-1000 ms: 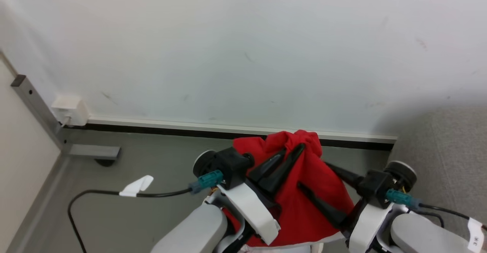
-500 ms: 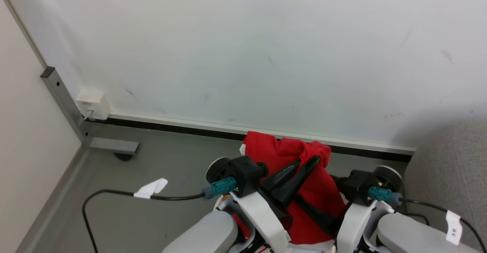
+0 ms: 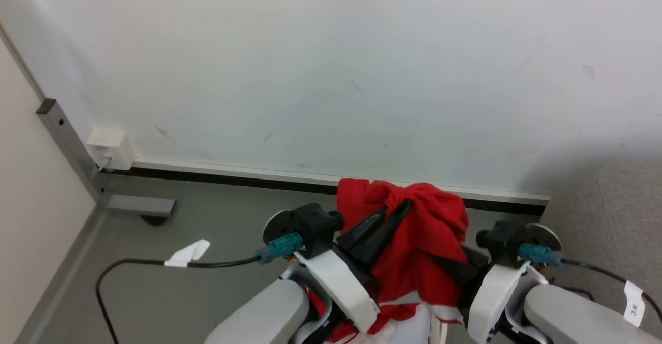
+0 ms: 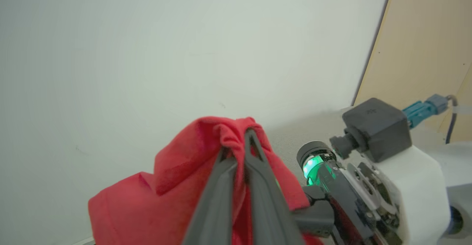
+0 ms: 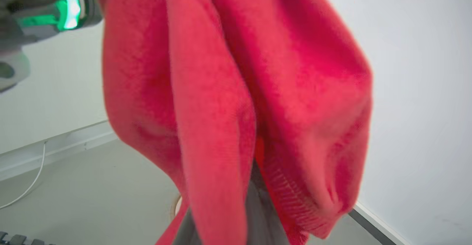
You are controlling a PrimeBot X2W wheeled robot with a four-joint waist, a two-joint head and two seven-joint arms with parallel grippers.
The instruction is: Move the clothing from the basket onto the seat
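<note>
Now the right gripper (image 5: pixel 259 204), open before, is sitting shut under the clothing (image 3: pixel 429 240). The left gripper (image 4: pixel 239 143) is still pinching its top.

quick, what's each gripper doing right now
Left gripper: closed on the red garment.
Right gripper: closed amid the garment's folds; grip cannot be told.

- We've got the clothing (image 3: pixel 424 230) up in the air: bright red, bunched into a crumpled peak, folds hanging down, white trim along the lower edge.
- We see the seat (image 3: pixel 610 209), light grey fabric, just to its right.
</note>
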